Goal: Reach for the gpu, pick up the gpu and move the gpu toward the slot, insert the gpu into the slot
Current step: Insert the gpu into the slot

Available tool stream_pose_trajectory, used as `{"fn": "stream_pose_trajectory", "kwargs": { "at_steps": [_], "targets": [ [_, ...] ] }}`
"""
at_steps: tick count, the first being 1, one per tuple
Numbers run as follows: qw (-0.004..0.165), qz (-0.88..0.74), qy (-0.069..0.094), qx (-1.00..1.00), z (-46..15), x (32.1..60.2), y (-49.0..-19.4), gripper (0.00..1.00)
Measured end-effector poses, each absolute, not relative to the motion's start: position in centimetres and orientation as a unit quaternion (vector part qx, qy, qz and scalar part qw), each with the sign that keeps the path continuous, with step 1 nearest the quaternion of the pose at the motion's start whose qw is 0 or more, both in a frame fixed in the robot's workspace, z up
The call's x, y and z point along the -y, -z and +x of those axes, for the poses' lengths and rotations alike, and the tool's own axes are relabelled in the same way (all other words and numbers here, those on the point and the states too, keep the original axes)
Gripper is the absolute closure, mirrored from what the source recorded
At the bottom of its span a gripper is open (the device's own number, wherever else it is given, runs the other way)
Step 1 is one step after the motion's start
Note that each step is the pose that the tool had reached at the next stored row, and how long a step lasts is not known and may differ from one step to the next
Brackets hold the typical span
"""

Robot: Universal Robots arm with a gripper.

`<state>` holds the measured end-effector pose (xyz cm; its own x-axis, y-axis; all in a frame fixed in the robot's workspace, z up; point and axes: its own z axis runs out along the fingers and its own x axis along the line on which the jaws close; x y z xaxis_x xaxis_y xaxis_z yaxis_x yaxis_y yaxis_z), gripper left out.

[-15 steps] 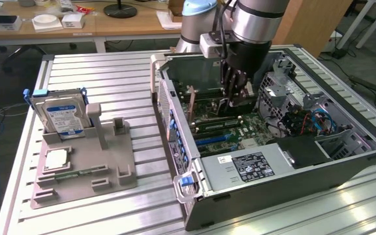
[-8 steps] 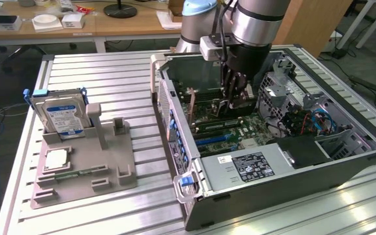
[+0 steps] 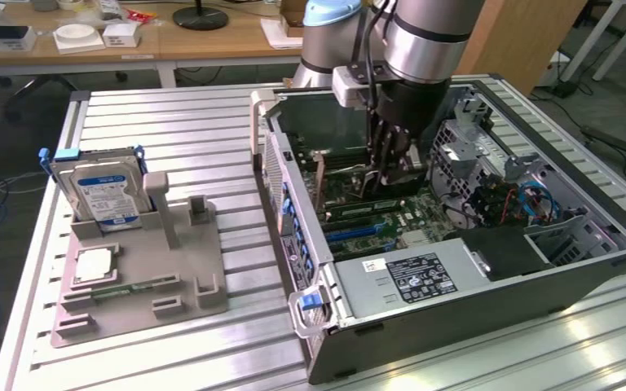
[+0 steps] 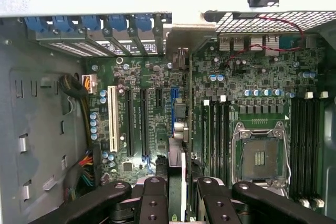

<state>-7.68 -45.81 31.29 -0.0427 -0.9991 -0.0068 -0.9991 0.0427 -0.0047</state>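
My gripper (image 3: pixel 387 175) reaches down inside the open computer case (image 3: pixel 455 285). In the wrist view the gripper (image 4: pixel 176 184) is shut on the gpu (image 4: pixel 178 145), a thin dark card seen edge-on between the two black fingers (image 4: pixel 155 192). The card runs toward the case's rear wall, where its metal bracket (image 4: pixel 181 30) meets the row of expansion openings. It stands a little to the CPU side of the blue slot (image 4: pixel 172 103) on the motherboard. I cannot tell whether its edge is seated in the slot. In the exterior view the gpu (image 3: pixel 321 183) shows as a narrow upright edge beside the gripper.
A grey fixture (image 3: pixel 139 269) on the exterior view's left holds a blue-labelled hard drive (image 3: pixel 101 191) and a small processor chip (image 3: pixel 94 265). Black slots and a white slot (image 4: pixel 112 119) flank the card; memory slots and the CPU socket (image 4: pixel 260 156) lie beside it. A drive cage (image 3: pixel 487 163) and cables crowd the case.
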Motion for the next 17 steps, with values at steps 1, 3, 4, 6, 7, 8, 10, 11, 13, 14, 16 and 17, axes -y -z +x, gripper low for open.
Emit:
{"fn": "stream_pose_trajectory", "kwargs": {
  "at_steps": [1,3,4,6,7,8,10,11,13,14,16,17],
  "targets": [
    [0.004,-0.692,-0.001,-0.722,-7.7,45.8,-31.2,0.74],
    [0.004,-0.692,-0.001,-0.722,-7.7,45.8,-31.1,0.74],
    [0.004,-0.692,-0.001,-0.722,-7.8,45.8,-31.0,0.74],
    [0.004,-0.692,-0.001,-0.722,-8.0,45.8,-30.8,0.74],
    [0.004,-0.692,-0.001,-0.722,-8.0,45.8,-30.8,0.74],
    [0.004,-0.692,-0.001,-0.722,-8.1,45.8,-30.7,0.74],
    [0.004,-0.692,-0.001,-0.722,-8.1,45.8,-30.6,0.74],
    [0.004,-0.692,-0.001,-0.722,-8.1,45.8,-30.5,0.74],
    [0.004,-0.692,-0.001,-0.722,-8.1,45.8,-30.3,0.74],
    [0.004,-0.692,-0.001,-0.722,-8.1,45.9,-30.3,0.74],
    [0.004,-0.692,-0.001,-0.722,-8.1,45.9,-30.1,0.74],
    [0.004,-0.692,-0.001,-0.722,-8.1,45.9,-30.0,0.74]
  ]
}}
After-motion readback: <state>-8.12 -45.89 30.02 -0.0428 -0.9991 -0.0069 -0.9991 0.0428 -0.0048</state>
